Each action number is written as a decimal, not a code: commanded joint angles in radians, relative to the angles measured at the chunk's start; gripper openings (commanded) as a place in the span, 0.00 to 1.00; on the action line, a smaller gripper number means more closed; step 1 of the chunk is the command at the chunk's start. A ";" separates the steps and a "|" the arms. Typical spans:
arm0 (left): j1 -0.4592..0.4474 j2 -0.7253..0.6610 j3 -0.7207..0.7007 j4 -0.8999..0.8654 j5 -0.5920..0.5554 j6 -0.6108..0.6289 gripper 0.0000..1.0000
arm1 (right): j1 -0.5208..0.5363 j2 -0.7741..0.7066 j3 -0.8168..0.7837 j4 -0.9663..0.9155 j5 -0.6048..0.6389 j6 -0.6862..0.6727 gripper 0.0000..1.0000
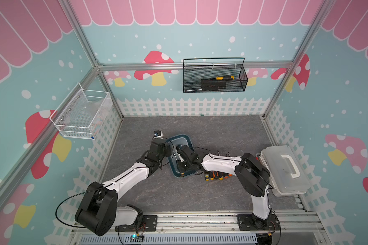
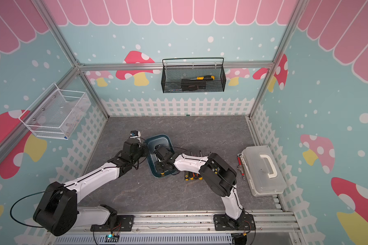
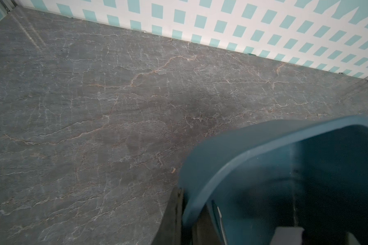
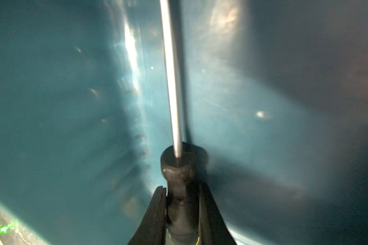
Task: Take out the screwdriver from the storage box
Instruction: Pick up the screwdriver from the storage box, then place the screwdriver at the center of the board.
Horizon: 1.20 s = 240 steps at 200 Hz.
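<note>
I am listing, largest first:

- Counter (image 1: 200,131): grey marbled, carrying everything.
- Storage box (image 1: 183,139): sitting mid-counter between both arms, skewed.
- Left hand (image 3: 187,218): pinching the box wall on the left arm's side, one finger outside and one inside; I am judging it is steadying the tub.
- Right hand (image 4: 182,191): reaching down inside the box, clamping the dark neck of the handle.
- Screwdriver (image 4: 176,127): lying inside the box along its length, shaft pointing straight away from the right hand. I am judging the coming move as a lift by the right arm, keeping that axis clear of the rim.
</note>
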 commanded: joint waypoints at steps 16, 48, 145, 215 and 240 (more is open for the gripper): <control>-0.008 0.000 0.003 -0.027 0.049 -0.009 0.00 | -0.021 -0.070 -0.068 0.080 0.020 -0.018 0.00; -0.007 0.001 0.003 -0.030 0.048 -0.009 0.00 | -0.027 -0.124 -0.085 0.112 -0.006 -0.002 0.00; 0.021 0.007 -0.001 -0.024 0.048 -0.013 0.00 | -0.049 -0.292 -0.171 0.047 -0.004 0.031 0.00; 0.023 0.013 -0.012 -0.014 0.046 -0.015 0.00 | -0.111 -0.546 -0.264 -0.102 0.032 -0.044 0.00; 0.023 0.019 -0.014 -0.008 0.049 -0.018 0.00 | -0.182 -0.657 -0.311 -0.180 0.035 -0.068 0.00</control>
